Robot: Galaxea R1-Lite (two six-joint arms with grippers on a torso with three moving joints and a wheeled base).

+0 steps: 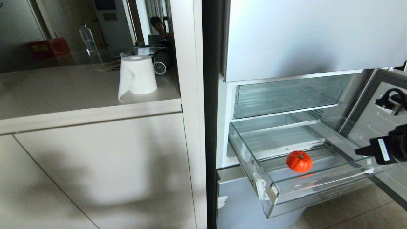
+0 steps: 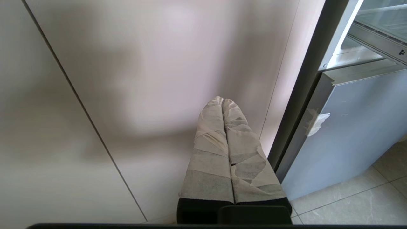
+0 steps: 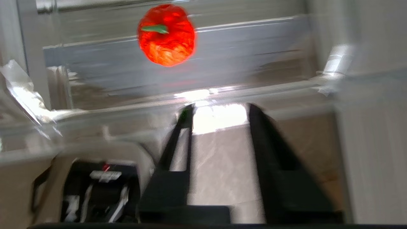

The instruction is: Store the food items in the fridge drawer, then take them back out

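Pumpkin [image 1: 299, 161] upright in fridge drawer [image 1: 321, 187], stem up; right hand [image 3: 219, 111] parted, empty, just outside lip.

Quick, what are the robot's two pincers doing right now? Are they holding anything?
Left pincer: closed, empty, parked by the cabinet door.
Right pincer: open, empty, near the fridge drawer with the pumpkin inside.

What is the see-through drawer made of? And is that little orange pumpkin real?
The fridge drawer looks like clear, glossy hard plastic: you can see straight through its walls and its thick front lip shines. The pumpkin inside it looks like a toy, maybe foam or soft plastic: its orange-red skin is shiny and wrinkled, with a flat green stem. I can't be sure.
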